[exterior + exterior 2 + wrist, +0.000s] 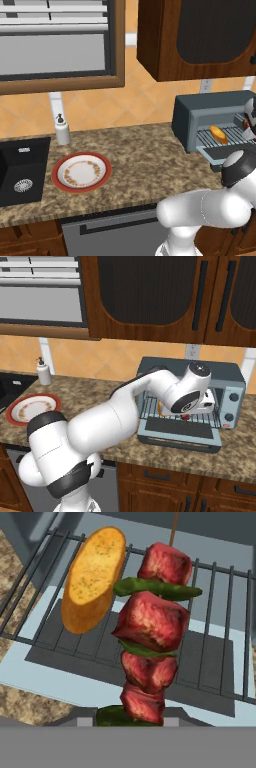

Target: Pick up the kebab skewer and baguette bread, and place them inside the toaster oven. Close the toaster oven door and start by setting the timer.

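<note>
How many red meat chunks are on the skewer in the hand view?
4 on the skewer, in a row over the rack beside the bread; the lowest sits at the frame's bottom, so more may be hidden.

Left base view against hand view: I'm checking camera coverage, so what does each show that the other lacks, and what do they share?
Left base view alone: a red-rimmed plate on the counter, a black sink, a soap dispenser and the dark wooden cabinet.

Hand view alone: the kebab skewer close up, red chunks with green pieces, over the rack.

Both: the baguette bread lying on the wire rack of the open toaster oven.
</note>
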